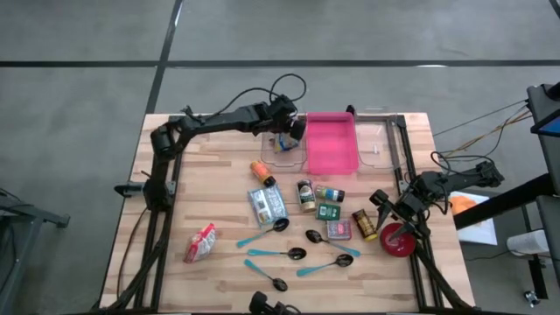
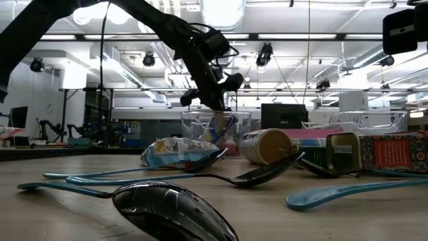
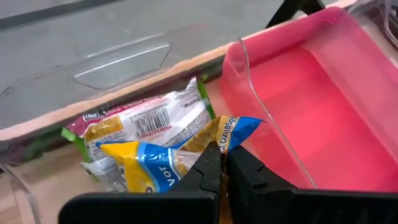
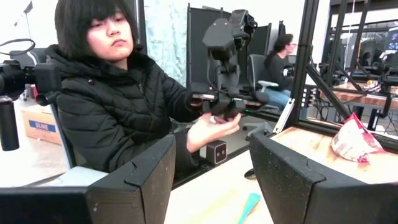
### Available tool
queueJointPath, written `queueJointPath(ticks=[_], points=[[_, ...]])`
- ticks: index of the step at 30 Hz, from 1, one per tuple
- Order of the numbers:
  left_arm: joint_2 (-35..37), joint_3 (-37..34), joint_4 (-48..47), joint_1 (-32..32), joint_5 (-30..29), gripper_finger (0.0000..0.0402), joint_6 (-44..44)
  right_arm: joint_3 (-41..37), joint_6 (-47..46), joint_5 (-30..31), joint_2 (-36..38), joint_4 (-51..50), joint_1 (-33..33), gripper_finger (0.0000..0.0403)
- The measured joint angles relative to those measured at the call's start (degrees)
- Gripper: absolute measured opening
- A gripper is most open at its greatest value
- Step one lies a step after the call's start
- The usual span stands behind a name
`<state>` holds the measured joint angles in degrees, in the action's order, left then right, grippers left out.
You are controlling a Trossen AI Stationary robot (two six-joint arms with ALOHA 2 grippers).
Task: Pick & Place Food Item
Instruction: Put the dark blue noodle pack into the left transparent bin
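1. Two arms are on my rig; only the left gripper [image 1: 291, 133] is at work, reaching over the clear plastic bin [image 1: 282, 157] at about twelve o'clock on the wooden table [image 1: 201, 175], so that whatever it carries would go inside the walls, not beside them.
2. Its fingers are clenched tight on the crimped edge of a yellow-and-blue crinkly snack packet [image 3: 168, 158]; I judge the pinch sits at the seam because the foil there is flat enough to grip.
3. That packet hangs low in the bin, beside a white-and-green barcode-printed snack bag [image 3: 146, 118] already lying there; whether it touches the floor I cannot tell.
4. The pink plastic tray [image 1: 332, 144] stands just beside the bin, at its three o'clock.
5. The right gripper [image 4: 211, 180] waits at about four o'clock, fingers parted and empty, clear of the left arm's path.
6. Next, I judge, comes letting go.
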<state>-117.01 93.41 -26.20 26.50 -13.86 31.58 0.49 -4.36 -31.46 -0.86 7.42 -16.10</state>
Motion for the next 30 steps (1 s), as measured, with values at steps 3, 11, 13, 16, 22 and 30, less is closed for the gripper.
queueJointPath(ticks=[3, 11, 13, 16, 22, 30], points=[[0.0, 0.0, 0.0, 0.0, 0.0, 0.0003, 0.0, 0.0, -0.1, 0.0, 0.0, 0.0, 0.0, 0.0206], [0.0, 0.0, -0.7, 0.0, 0.0, 0.0034, 0.0, 0.0, 0.0, 0.0, 0.0, 0.0, 0.0, 0.0206], [0.0, 0.0, -0.9, 0.0, 0.0, 0.0061, 0.0, 0.0, -0.1, 0.0, 0.0, 0.0, 0.0, 0.0206], [0.0, 0.0, -0.9, 0.0, 0.0, 0.0107, 0.0, 0.0, 0.0, 0.0, 0.0, 0.0, 0.0, 0.0206], [0.0, 0.0, -0.8, 0.0, 0.0, 0.02, 0.0, 0.0, 0.0, 0.0, 0.0, 0.0, 0.0, 0.0206], [0.0, 0.0, -0.9, 0.0, 0.0, 0.03, -0.2, 0.0, 0.0, 0.0, 0.0, 0.0, 0.0, 0.0206]])
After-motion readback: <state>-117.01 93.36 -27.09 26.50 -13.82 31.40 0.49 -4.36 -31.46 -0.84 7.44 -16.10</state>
